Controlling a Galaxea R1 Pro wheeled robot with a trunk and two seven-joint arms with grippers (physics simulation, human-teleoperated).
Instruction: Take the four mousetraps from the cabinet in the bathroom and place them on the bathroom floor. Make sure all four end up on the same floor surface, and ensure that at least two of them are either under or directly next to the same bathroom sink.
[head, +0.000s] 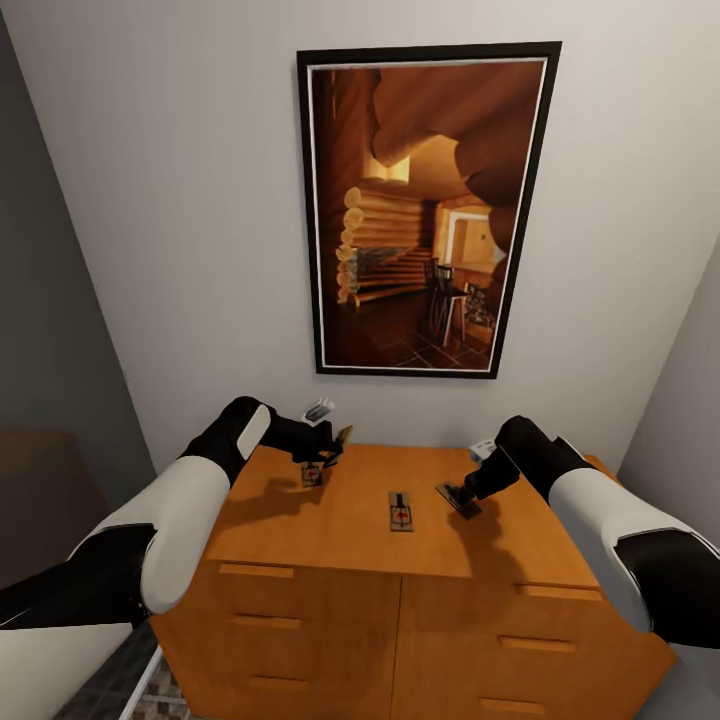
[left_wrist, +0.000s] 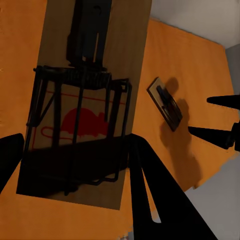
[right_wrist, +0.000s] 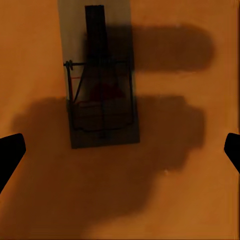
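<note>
Head view: three mousetraps (head: 401, 511) atop cabinet (head: 340, 530), left jaws holding another, right jaws open above.

Left claw (head: 330, 452) partly hides a mousetrap (head: 312, 476); cabinet (head: 400, 620) cut off below.

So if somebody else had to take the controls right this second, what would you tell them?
Left gripper: holding a small flat tan wooden mousetrap above the orange-brown wooden cabinet top.
Right gripper: open, above another mousetrap.
A third mousetrap lies between them, mid-top.
Done: one lifted, none placed yet.
Left: grasp the other traps, put all on the bathroom floor, two by the sink.
</note>
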